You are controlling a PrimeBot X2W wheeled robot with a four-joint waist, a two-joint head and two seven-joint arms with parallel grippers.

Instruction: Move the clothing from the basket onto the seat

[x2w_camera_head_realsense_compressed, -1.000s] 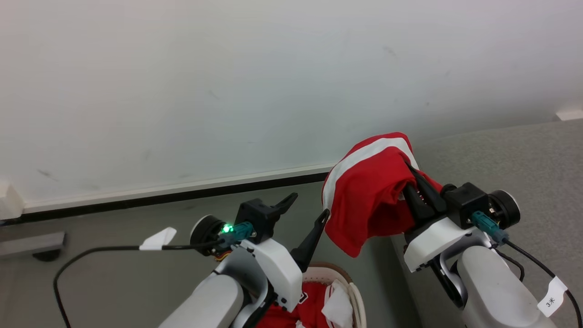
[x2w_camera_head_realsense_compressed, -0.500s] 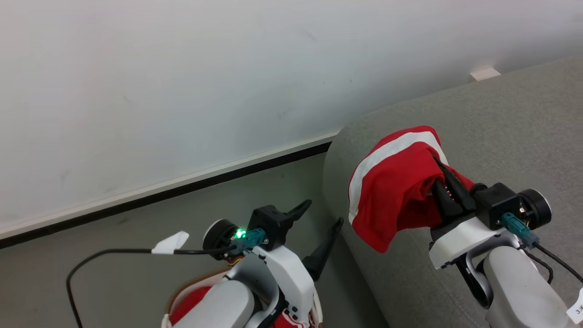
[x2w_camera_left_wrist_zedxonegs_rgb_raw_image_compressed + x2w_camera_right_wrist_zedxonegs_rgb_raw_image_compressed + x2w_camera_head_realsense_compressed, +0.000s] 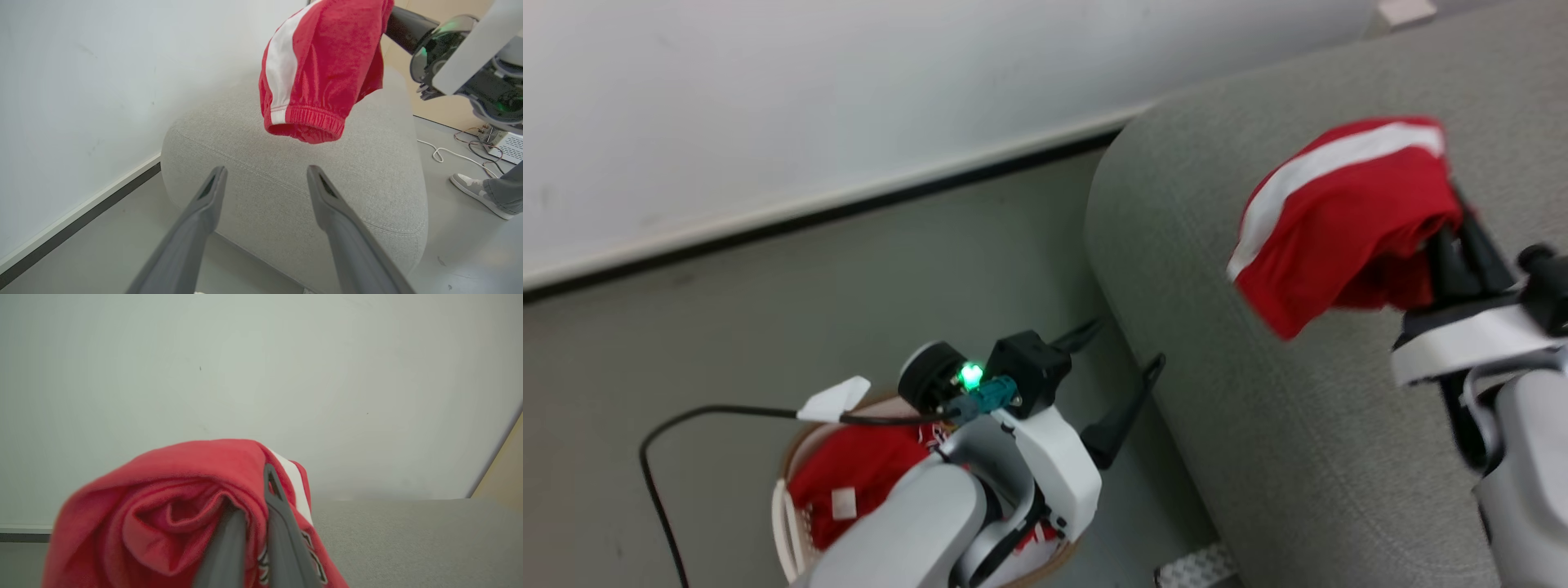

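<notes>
Clothing point(image 3: 1347, 220), soft and light, hangs bunched above the seat point(image 3: 1258, 408), pinched in the right claw point(image 3: 251, 506). More lies in the basket point(image 3: 784, 490). Left claw point(image 3: 265, 175) is spread, empty. I judge a thick fold gives the safest hold.

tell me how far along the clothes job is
Done: one garment, the red shorts, is out of the basket. In hand: the right claw is shut on them, holding them above the grey seat, not yet laid down. Left: release them there, then fetch the red clothing lying in the basket; the left claw is open and empty.
</notes>
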